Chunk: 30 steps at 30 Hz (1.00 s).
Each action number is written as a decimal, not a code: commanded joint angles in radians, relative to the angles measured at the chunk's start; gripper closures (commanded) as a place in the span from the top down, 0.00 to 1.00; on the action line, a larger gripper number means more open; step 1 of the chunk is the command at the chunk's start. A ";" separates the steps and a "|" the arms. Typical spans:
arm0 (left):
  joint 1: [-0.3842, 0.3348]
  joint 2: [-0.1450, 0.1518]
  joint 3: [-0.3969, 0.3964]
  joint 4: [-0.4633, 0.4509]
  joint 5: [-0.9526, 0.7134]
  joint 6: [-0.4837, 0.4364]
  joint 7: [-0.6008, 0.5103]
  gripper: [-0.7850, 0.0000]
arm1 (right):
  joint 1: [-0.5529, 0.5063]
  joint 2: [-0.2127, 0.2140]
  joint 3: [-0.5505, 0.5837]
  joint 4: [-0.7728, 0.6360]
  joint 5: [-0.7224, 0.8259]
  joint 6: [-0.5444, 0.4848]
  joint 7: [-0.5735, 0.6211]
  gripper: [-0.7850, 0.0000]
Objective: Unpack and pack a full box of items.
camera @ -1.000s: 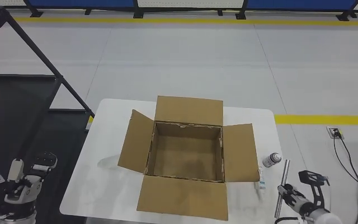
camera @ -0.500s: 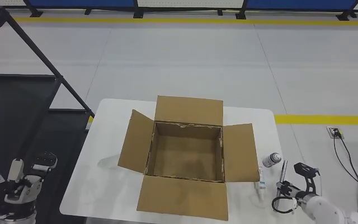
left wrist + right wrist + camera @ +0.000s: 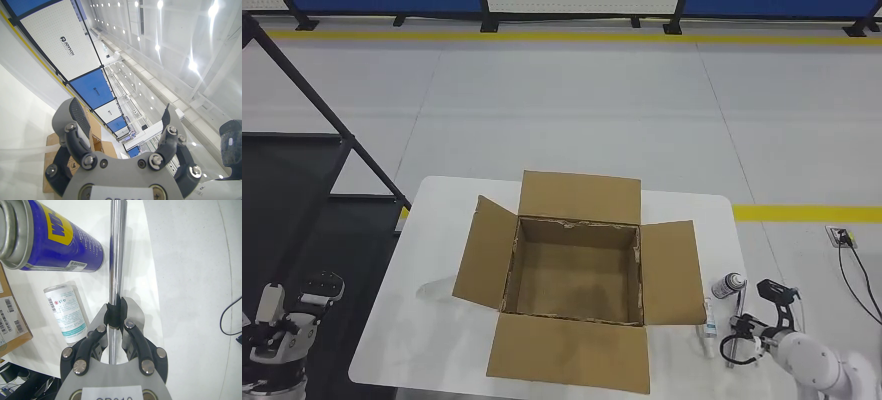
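An open, empty cardboard box (image 3: 577,285) sits mid-table with all flaps spread. To its right stand a blue spray can (image 3: 728,286) (image 3: 56,237) and a small white bottle (image 3: 708,322) that lies on its side (image 3: 66,313). My right gripper (image 3: 740,338) (image 3: 115,306) is at the table's right front corner, shut on a shiny metal rod (image 3: 117,247) that runs past the can near the table edge. My left gripper (image 3: 297,292) (image 3: 121,108) hangs off the table's left side, open with nothing in it, pointing upward.
The round-cornered white table (image 3: 442,250) has bare surface left of the box. A box flap corner (image 3: 11,317) lies close to the small bottle. A black frame (image 3: 332,130) stands to the left, and a cable (image 3: 852,270) lies on the floor at the right.
My right gripper has moved in toward the spray can and bottle, taking the metal rod with it; the rod looks much shorter from above. The left arm has not moved.
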 commanded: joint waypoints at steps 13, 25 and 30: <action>0.000 0.000 0.000 0.000 0.000 0.000 0.000 1.00 | -0.081 0.010 0.043 -0.128 0.059 0.025 -0.108 0.45; 0.000 0.000 0.000 0.000 0.000 0.000 0.000 1.00 | -0.265 0.010 0.143 -0.459 0.392 -0.337 -0.309 0.49; 0.000 0.000 0.000 0.000 0.000 0.000 0.000 1.00 | -0.144 0.029 0.107 -0.361 0.472 -0.410 -0.187 0.44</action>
